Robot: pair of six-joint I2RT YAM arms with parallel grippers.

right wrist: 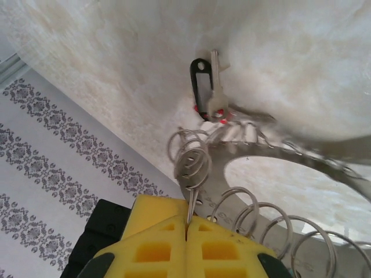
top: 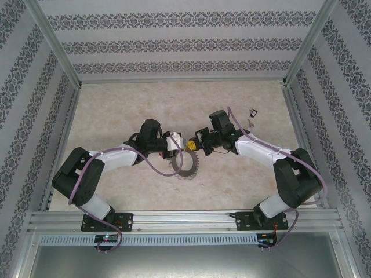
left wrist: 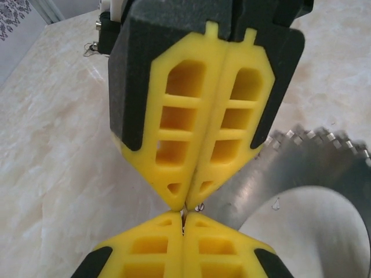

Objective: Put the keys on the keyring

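Near the middle of the top view, the left gripper [top: 178, 143] and the right gripper [top: 196, 143] meet tip to tip above the upper edge of the keyring [top: 186, 168], which is held up above the pale marbled table [top: 127, 104]. Seen from the left wrist, the left gripper [left wrist: 184, 229] has its yellow fingers pressed together at the bottom of the frame. The right gripper [left wrist: 188, 200] points down at it from above, also closed, and their tips almost touch. A tiny bit of metal shows between the two tips, but I cannot tell if the left one holds it. The keyring [left wrist: 313, 168] is a flat silvery band with a toothed edge at the right of this frame. Seen from the right wrist, the right gripper [right wrist: 186, 223] is clamped on one of the small split rings [right wrist: 191, 165] of the keyring [right wrist: 290, 153]. Toward the upper right of the table, a key with a black tag [top: 252, 113] lies apart.
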